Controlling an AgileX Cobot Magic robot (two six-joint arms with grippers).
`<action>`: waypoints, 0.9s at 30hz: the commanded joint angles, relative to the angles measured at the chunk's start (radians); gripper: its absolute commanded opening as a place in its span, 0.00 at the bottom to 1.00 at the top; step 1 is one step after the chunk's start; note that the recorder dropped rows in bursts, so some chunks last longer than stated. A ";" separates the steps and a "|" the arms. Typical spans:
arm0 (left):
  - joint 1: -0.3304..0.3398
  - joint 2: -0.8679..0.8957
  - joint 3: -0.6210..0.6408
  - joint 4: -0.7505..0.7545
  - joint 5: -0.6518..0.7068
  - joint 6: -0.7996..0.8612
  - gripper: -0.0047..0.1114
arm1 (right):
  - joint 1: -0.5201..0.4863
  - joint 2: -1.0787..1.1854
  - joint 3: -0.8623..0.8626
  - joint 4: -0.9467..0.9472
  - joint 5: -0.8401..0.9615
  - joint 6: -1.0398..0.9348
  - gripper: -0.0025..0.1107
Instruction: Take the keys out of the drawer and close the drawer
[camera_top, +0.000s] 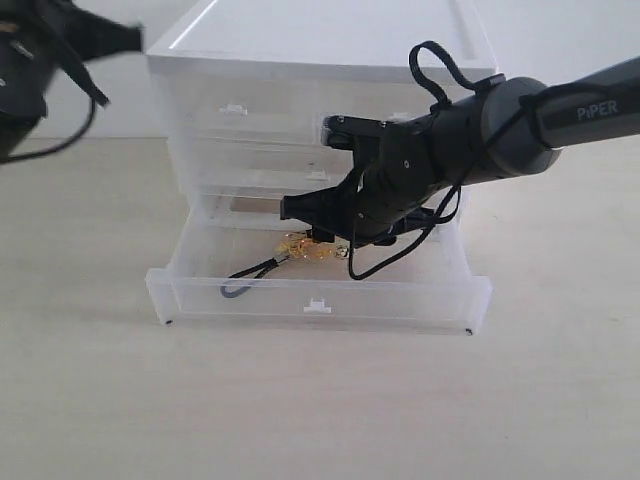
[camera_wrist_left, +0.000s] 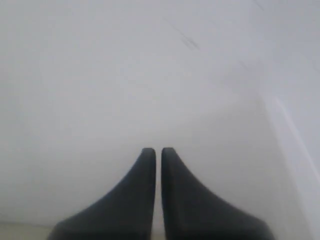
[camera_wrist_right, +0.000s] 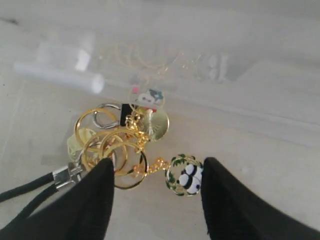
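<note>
A white plastic three-drawer unit stands toward the desk's far edge. Its lowest drawer is pulled out. The keys, a bunch of gold rings, lie near the middle of the drawer floor, with their dark strap trailing toward the front left corner. The right tool reaches down into the drawer, its jaws apart and gripping nothing, one finger over the rings and the other just beside a small panda charm. The left tool is closed and empty, facing a blank pale surface.
</note>
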 joint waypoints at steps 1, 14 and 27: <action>0.006 -0.034 0.003 0.126 -0.081 -0.042 0.08 | 0.016 -0.015 -0.004 0.000 -0.010 -0.019 0.44; 0.006 -0.049 0.005 -0.153 -0.204 0.088 0.08 | 0.078 -0.015 -0.024 0.002 -0.019 -0.010 0.44; 0.006 -0.064 0.005 -0.255 -0.265 0.118 0.08 | 0.082 0.033 -0.083 0.006 0.057 0.027 0.44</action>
